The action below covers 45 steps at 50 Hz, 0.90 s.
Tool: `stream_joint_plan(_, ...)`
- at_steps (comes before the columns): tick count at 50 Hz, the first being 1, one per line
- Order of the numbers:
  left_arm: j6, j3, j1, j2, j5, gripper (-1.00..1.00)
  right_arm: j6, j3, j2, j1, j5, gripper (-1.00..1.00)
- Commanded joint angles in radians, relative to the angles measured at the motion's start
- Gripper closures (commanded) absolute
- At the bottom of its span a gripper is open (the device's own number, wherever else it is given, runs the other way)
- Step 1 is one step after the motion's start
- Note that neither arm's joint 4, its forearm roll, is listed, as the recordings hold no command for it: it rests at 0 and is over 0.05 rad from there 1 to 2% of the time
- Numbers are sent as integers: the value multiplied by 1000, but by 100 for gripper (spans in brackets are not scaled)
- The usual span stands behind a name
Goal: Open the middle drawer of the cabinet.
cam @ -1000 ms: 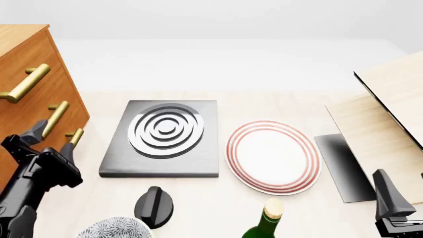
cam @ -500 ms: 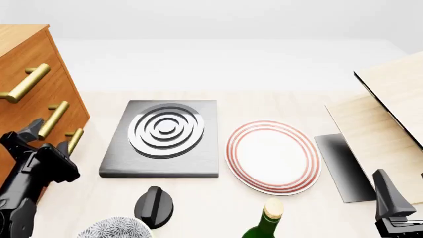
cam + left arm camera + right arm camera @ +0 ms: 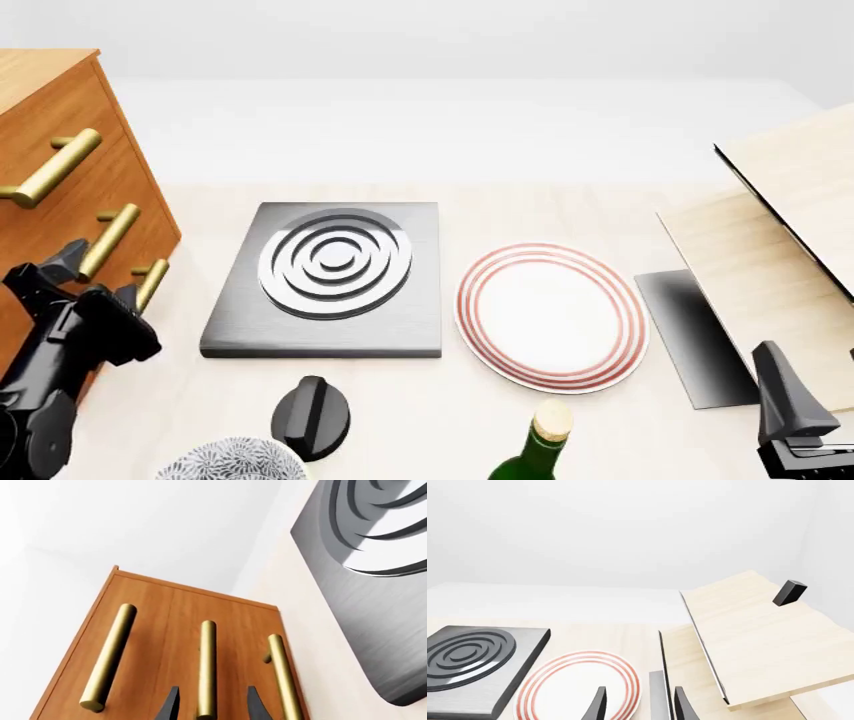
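Left wrist view: jaws astride middle drawer (image 3: 207, 680) handle.

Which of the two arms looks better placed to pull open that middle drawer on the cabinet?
The left. Its left gripper sits right at the cabinet, open fingers on either side of the middle drawer's brass handle. The right gripper hangs at the table's right side near the pale boards.
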Motion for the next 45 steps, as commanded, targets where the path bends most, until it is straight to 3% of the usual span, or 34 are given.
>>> stream_joint_plan(1, -7, -11, 7, 28, -6, -100, 7, 8, 0, 3, -1, -100)
stream_joint_plan(45, 4, -33, 74, 64, -6, -100, 8, 8, 0, 3, -1, -100)
